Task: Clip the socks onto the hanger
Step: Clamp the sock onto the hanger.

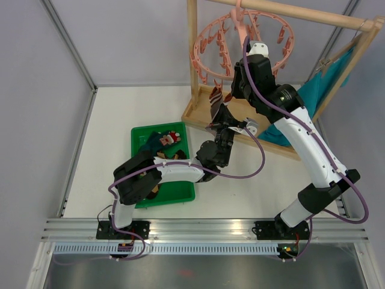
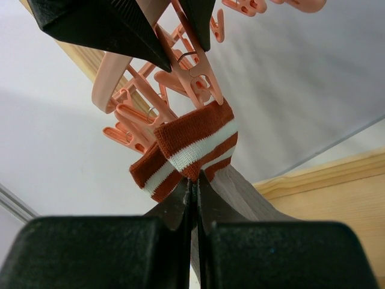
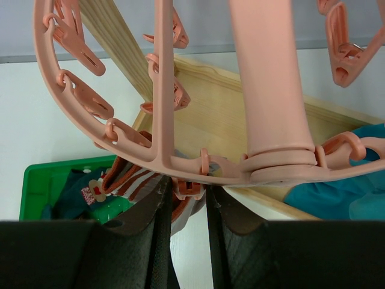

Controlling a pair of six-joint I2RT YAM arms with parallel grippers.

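No legible text, labels or numbers anywhere

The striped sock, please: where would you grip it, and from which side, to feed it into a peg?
Pinch the sock just below its cuff, coming from underneath, as the left gripper does now. Held there, the cuff stands up free above the fingers, right at the peg that the right gripper is squeezing.

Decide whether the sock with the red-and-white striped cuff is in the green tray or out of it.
Out. The left gripper, shut on the sock, holds its cuff up at a hanger peg, away from the tray.
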